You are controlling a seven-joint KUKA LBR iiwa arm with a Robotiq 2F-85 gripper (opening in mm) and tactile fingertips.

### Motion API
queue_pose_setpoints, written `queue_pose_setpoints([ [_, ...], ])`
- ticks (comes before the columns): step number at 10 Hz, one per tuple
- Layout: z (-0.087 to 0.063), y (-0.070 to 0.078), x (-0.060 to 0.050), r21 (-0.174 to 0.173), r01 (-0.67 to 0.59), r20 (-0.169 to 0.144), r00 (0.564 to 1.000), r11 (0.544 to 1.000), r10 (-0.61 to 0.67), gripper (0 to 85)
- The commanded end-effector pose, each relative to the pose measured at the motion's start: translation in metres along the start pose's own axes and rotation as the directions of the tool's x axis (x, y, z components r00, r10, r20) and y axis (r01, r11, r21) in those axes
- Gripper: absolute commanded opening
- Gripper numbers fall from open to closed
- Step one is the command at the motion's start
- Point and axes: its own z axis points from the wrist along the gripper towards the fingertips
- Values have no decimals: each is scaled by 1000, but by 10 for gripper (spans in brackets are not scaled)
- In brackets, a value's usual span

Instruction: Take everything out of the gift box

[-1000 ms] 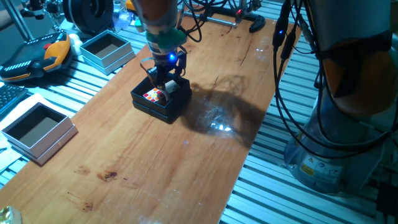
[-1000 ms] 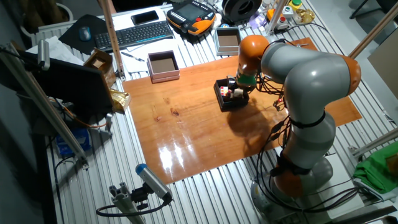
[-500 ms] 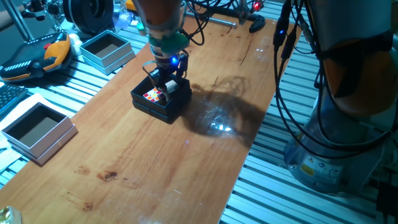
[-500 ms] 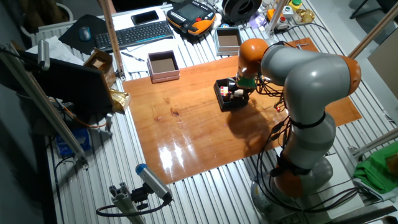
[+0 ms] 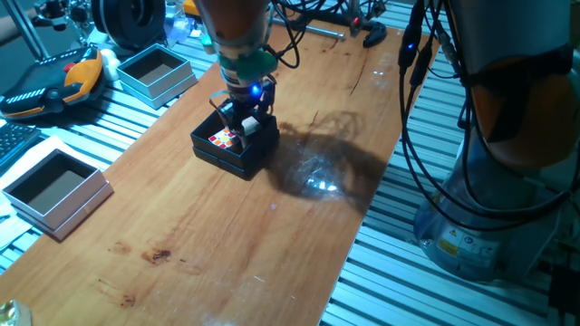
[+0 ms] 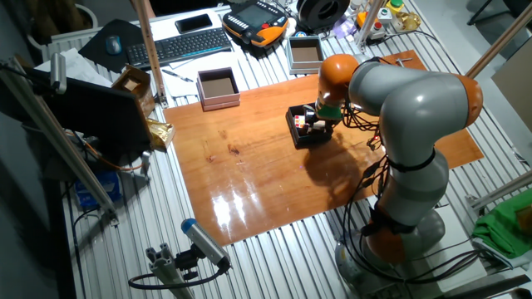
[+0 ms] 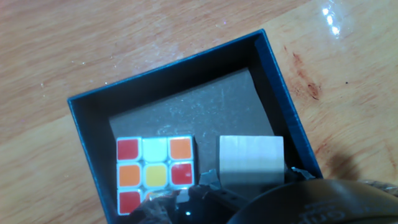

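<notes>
The black gift box (image 5: 227,156) sits on the wooden table, also in the other fixed view (image 6: 304,138) and the hand view (image 7: 273,68). Inside lie the multicoloured puzzle cube (image 5: 224,138) (image 7: 154,169) on the left and the plain grey-beige block (image 5: 247,125) (image 7: 251,158) on the right. My gripper (image 5: 241,112) (image 6: 319,117) (image 7: 252,182) hangs just above the box, over the beige block. Its fingertips (image 7: 208,180) stand either side of the block, open, and hold nothing.
Two pale blue-grey square boxes stand off the wood, one at the near left (image 5: 56,190) and one at the far left (image 5: 156,72). An orange and black pendant (image 5: 54,81) lies beside them. Cables and the robot base (image 5: 489,181) are on the right.
The hand has shifted very slightly to the right above the box. Both cubes lie where they were.
</notes>
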Motion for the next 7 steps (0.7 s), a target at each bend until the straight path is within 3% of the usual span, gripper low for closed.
queue_pose_setpoints([
  [1,1,0,0,-2,0,-1,1000,1000,0,583],
  [7,5,1,3,3,2,14,1000,1000,-2,583],
])
